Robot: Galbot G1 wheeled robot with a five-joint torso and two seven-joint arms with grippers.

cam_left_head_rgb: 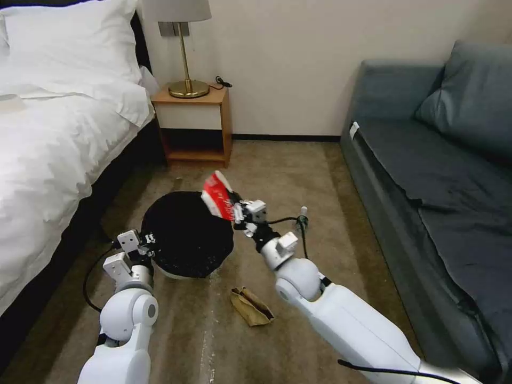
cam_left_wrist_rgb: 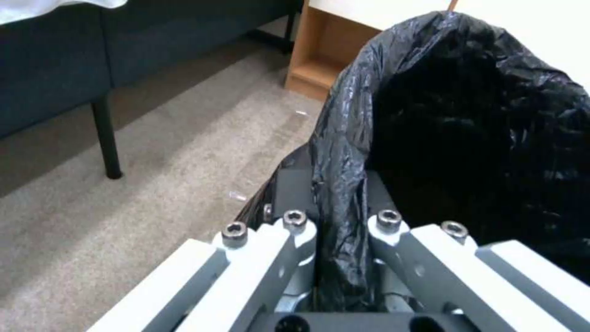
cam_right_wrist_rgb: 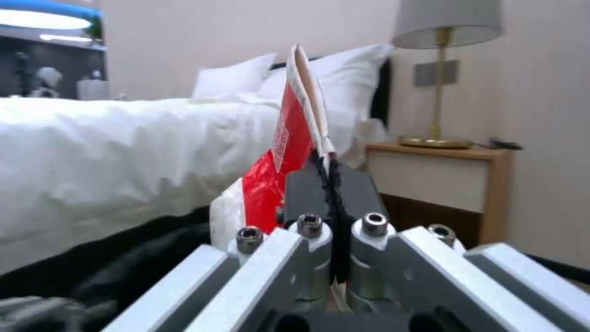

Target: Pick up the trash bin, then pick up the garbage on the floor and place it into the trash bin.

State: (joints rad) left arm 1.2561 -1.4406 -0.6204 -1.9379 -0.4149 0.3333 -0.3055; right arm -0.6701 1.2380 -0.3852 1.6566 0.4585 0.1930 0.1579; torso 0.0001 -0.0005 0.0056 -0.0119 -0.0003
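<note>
Carry the crushed red-and-white carton (cam_left_head_rgb: pixel 217 196) a little further over the black mouth of the trash bin (cam_left_head_rgb: pixel 186 234) before letting go; at present held just at the far rim, partly above the opening, so a release here risks a bounce off the edge (a judgement, not a certainty). Keep the bin level and steady while the drop is made.

Right gripper (cam_left_head_rgb: pixel 238 212) raised above the carpet (cam_left_head_rgb: pixel 277 170), fingers clenched on the carton's flattened edge; in the right wrist view, carton (cam_right_wrist_rgb: pixel 289 143) standing upright between the pads, red panel with white print, pale inner fold showing at the top. Left gripper (cam_left_head_rgb: pixel 149 244) at the left rim of the bin, pinched onto the rim with the black liner (cam_left_wrist_rgb: pixel 442 120) trapped between the fingers, bin lifted clear of the floor and tipped slightly toward the camera.

Bin: small, round, white body barely visible beneath, crinkled glossy black bag folded over the rim, interior dark, contents not discernible.

Left on the carpet: a crumpled brown paper bag (cam_left_head_rgb: pixel 250 306) near the right arm, and a small clear bottle (cam_left_head_rgb: pixel 303 216) upright just beyond the right wrist. Bed (cam_left_head_rgb: pixel 48 138) to the left, sofa (cam_left_head_rgb: pixel 437 176) to the right, nightstand (cam_left_head_rgb: pixel 194 122) with lamp (cam_left_head_rgb: pixel 184 48) ahead.
</note>
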